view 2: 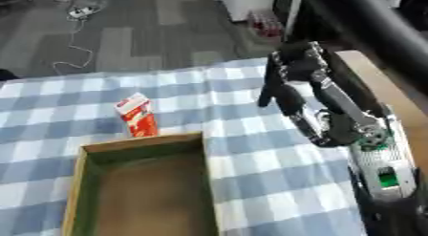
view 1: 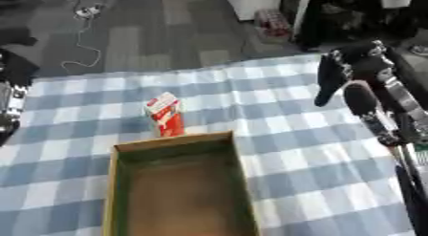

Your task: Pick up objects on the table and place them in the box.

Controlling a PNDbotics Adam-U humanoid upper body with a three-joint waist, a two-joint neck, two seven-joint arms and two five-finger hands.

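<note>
Left eye view: the carton [view 1: 165, 114] stood upright on the desk [view 1: 293, 149], just beyond the box [view 1: 177, 182]. A careless approach could have toppled it.

Right eye view: the right robot hand [view 2: 288, 82] hung well apart, fingers relaxed downward, holding nothing; a late closure risked missing.

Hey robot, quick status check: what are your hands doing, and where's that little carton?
Right hand raised, open, holding nothing; left hand only partly in view. Red carton upright just behind the box. Nothing in the way.
</note>
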